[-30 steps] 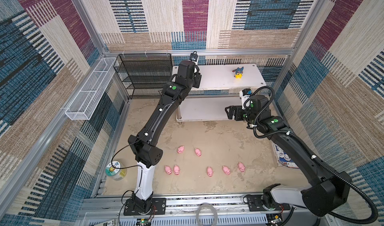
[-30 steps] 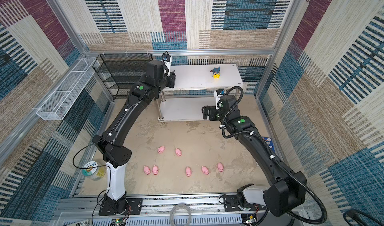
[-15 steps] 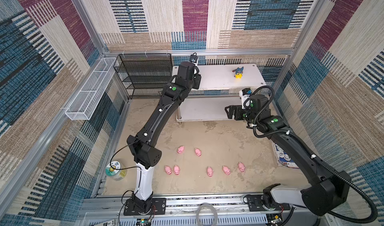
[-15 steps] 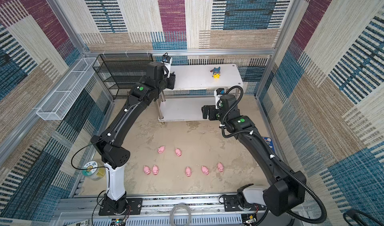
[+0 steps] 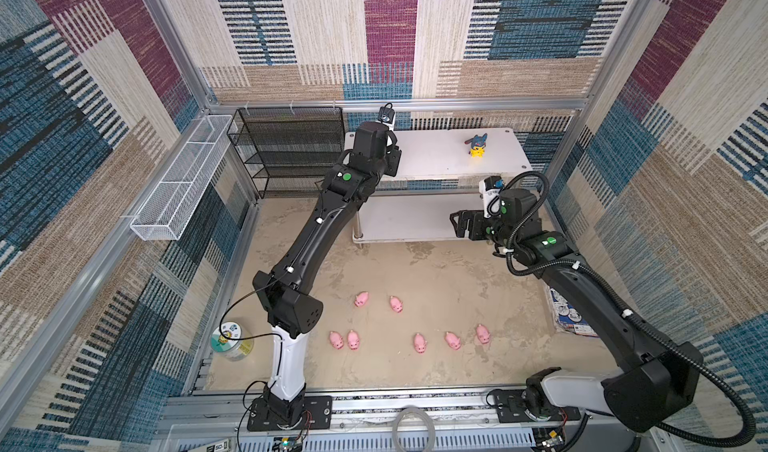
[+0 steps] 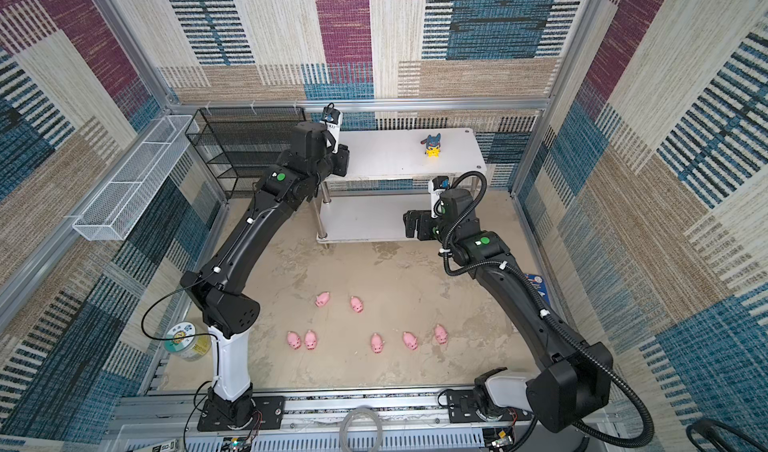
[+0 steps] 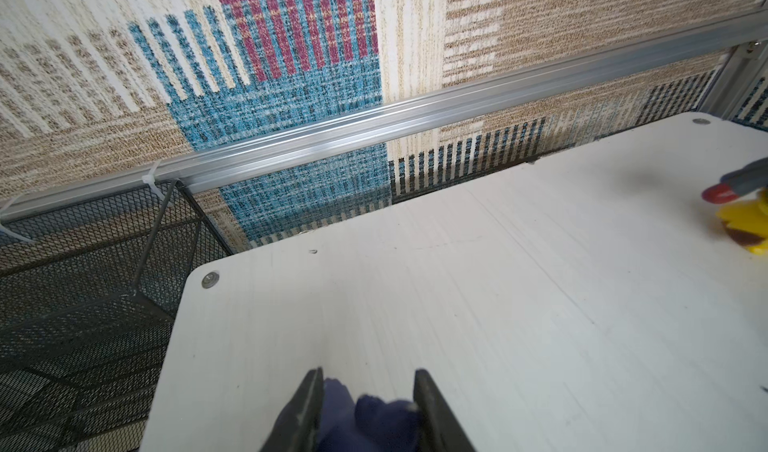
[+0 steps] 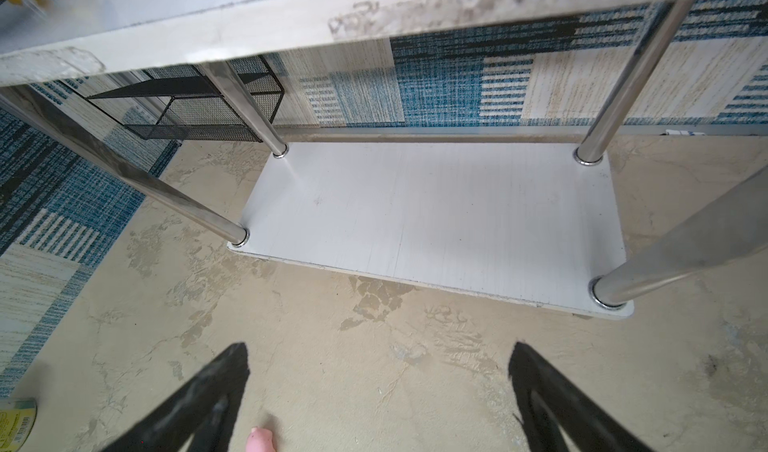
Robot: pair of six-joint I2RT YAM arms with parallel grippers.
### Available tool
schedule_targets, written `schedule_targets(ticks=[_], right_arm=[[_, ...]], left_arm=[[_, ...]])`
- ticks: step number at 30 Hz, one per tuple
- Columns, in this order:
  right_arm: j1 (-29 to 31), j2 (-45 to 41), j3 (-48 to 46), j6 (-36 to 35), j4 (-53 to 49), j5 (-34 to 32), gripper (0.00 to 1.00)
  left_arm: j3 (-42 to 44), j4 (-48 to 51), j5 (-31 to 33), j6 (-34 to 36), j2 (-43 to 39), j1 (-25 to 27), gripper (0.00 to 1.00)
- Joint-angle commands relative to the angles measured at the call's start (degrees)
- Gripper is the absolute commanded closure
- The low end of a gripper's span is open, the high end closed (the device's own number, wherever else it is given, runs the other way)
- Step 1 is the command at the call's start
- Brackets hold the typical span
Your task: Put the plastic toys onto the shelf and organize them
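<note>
left fingers [image 7: 301, 412]: pinching dark-blue hooded figurine [image 7: 374, 423] over smooth white rounded-corner shelf [image 7: 498, 304] | right fingers [image 8: 224, 371]: spread above mottled beige floor [image 8: 374, 325]

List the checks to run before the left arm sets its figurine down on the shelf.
1. Left tool grips the blue-hooded figurine: ok.
2. Figurine is above the top tier of the white shelf: ok.
3. Spot beneath is bare, clear of the second hooded figurine: ok.
4. Figurine's base touches the tier: cannot tell.
5. Right tool open and empty: ok.
6. Pink pigs shelved: not ok, all seven lie on the floor.
</note>
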State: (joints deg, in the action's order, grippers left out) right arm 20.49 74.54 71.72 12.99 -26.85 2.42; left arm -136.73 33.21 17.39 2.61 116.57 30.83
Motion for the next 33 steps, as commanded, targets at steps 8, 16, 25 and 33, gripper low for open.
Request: schedule_targets(ticks=[8,16,25,33], right_arm=[[-0.1,0.3,1.3,-0.2,1.4,0.1,0.00],[0.0,0.2,1.0,-0.2,1.5,0.2,0.00],[0.0,0.5,1.0,-0.2,1.7,0.2,0.00],[-0.1,1.0,1.0,-0.2,2.2,0.7,0.00]], left_arm=[[-1.2,1.0,-1.6,0.6,-0.4,-0.1,0.59],[-2.1,1.7,-2.4,0.6,-0.4,-0.2,0.78],[-3.6,3.3,-4.4,-1.1,-0.1,-0.9,0.93],[-7.6,6.3,-7.2,-2.2,0.7,-2.0,0.95]])
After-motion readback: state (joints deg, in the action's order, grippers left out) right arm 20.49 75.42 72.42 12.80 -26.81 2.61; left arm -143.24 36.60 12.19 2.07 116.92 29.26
